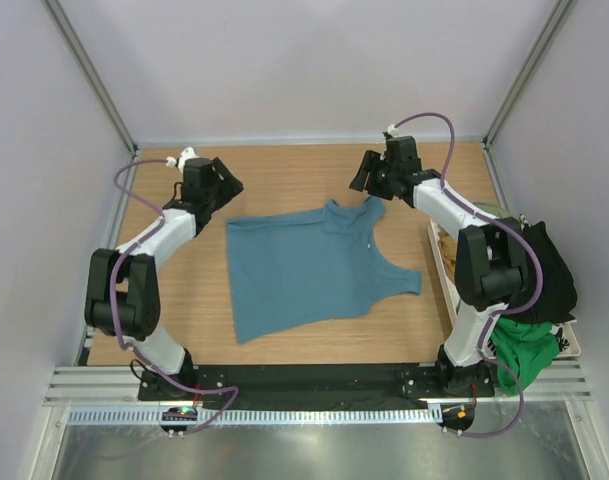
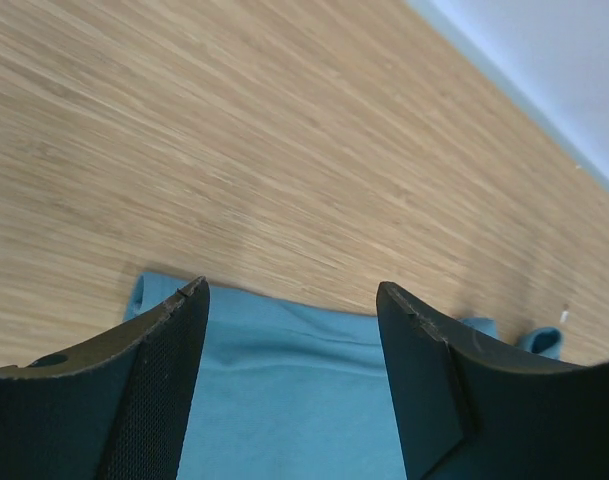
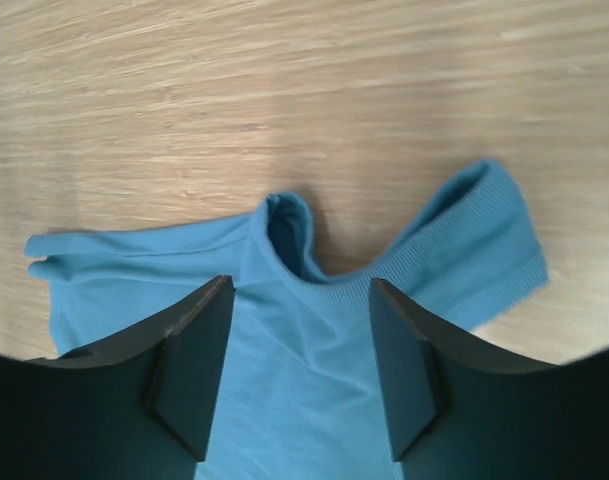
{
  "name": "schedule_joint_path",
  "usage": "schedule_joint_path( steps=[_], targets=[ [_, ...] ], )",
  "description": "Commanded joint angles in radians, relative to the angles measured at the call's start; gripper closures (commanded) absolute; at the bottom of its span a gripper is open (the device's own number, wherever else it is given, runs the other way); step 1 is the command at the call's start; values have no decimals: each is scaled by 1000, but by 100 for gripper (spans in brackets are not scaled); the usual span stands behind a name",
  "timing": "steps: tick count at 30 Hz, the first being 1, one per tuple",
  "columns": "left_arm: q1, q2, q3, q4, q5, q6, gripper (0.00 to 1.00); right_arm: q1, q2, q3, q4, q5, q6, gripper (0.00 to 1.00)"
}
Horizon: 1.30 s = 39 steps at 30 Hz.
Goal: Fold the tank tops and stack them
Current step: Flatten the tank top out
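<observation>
Teal blue sleeveless knit tank top (image 1: 304, 270): lies flat in a single layer mid-table on the wooden tabletop (image 1: 284, 175), hem to the left, straps and scooped neck to the right. The far strap is bunched and partly rolled over; the near strap lies flat. Soft creases run across the body, and there is ribbed binding at the armhole edge.

Expect it to be light, limp and stretchy, not fragile. It'll sag from any pinch point. The thin edge hugs the wood, so a pinch must catch a fold or scrape under. Best holds, I'd say: far hem corner plus far strap, lifted together.

Left gripper (image 1: 224, 190) hovers over that hem corner, jaws apart, nothing in them. Right gripper (image 1: 367, 178) hovers over the rolled strap, jaws likewise apart, empty.

A black cloth top (image 1: 549, 265) and a green cloth top (image 1: 524, 355) are heaped at the right table edge.
</observation>
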Motion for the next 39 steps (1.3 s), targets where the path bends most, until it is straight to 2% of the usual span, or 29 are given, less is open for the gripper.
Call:
schedule_joint_path(
  steps=[1, 2, 3, 7, 14, 16, 19, 20, 26, 29, 30, 31, 34, 35, 39],
  targets=[
    [6, -153, -50, 23, -51, -12, 31, -13, -92, -54, 16, 119, -21, 39],
    [6, -172, -59, 9, -42, -10, 32, -21, -84, -57, 8, 154, -17, 43],
    [4, -187, -81, 1, -36, -8, 32, -22, -78, -56, -1, 168, -12, 52],
    [6, -241, -133, -5, -8, 1, 33, -30, -26, -28, -44, 228, 2, 57],
    [4, -262, -165, -40, 44, -4, 34, -45, 124, 48, -67, 188, 33, 77],
    [4, -278, -174, -46, 58, -1, 35, -51, 173, 70, -92, 189, 40, 80],
    [6, -304, -190, -54, 73, 8, 35, -74, 210, 79, -150, 277, 82, 92],
    [6, -308, -196, -56, 73, 13, 35, -85, 209, 70, -159, 309, 114, 99],
    [4, -302, -193, -83, 58, 38, 35, -108, 59, -103, -123, 527, 177, 98],
    [6, -261, -165, -85, 67, 41, 35, -107, -20, -162, -83, 525, 160, 85],
    [6, -244, -155, -89, 71, 44, 35, -107, -35, -168, -77, 524, 157, 76],
    [6, -230, -144, -94, 74, 48, 35, -107, -50, -175, -63, 515, 137, 69],
    [6, -166, -92, -105, 91, 56, 35, -100, -93, -177, -14, 423, 74, 62],
    [4, -128, -66, -108, 125, 59, 35, -99, -98, -171, -5, 350, 59, 61],
    [6, -39, -1, -123, 165, 57, 35, -85, -43, -94, -33, 190, 5, 55]
  ],
)
